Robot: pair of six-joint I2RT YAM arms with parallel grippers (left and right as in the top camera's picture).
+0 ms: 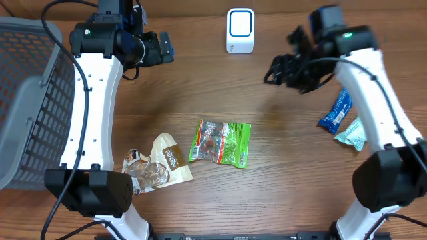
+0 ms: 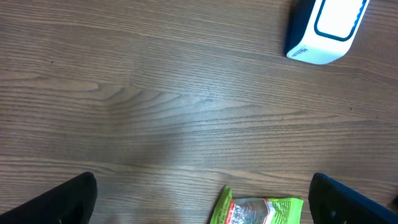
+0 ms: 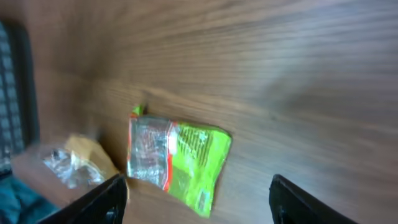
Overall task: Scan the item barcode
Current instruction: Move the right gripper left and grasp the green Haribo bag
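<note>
Woodgrain tbl (image 1: 200, 93), crinkly green pkt (image 1: 220, 142), rounded white scanner (image 1: 240, 30).

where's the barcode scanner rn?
Overhead view: the white scanner sits at the far edge of the table, near centre, between the left gripper and right gripper, beyond the green snack packet.

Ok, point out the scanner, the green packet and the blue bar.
scanner (image 1: 240, 30), overhead view, middle of its white face.
green packet (image 1: 227, 143), overhead view, centre of the wrapper.
blue bar (image 1: 335, 112), overhead view, middle of its wrapper.
</note>
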